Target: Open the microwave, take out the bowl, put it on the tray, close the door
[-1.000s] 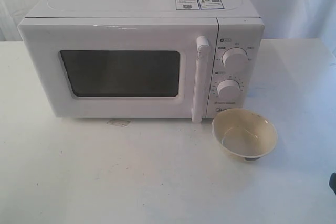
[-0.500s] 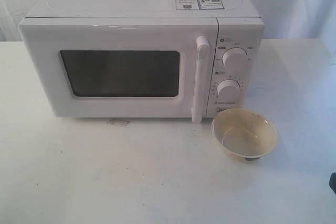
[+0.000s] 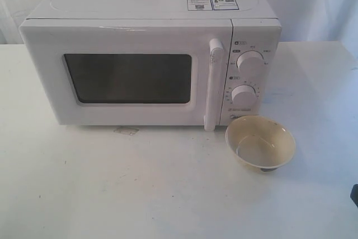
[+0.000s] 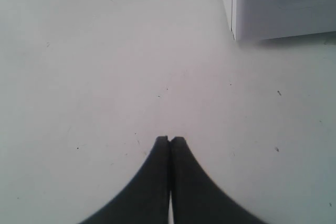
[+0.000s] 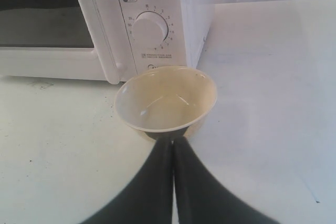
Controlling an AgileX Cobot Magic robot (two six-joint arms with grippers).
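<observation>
1. Bowl upright on worktop, just before microwave knob panel; no tray in view.
2. Door flush shut.
3. Right gripper pinched empty well back from bowl; left gripper likewise.
4. Judgement: retreat clear of bowl.

**White on white, one cream bowl**

White microwave with a dark grey window and white knobs. Its top stickers are white and blue (print too small to read). Pale cream-yellow bowl with a dark foot. White table. Black left gripper and right gripper.

Smooth black fingers, curved, tapering tips
</observation>
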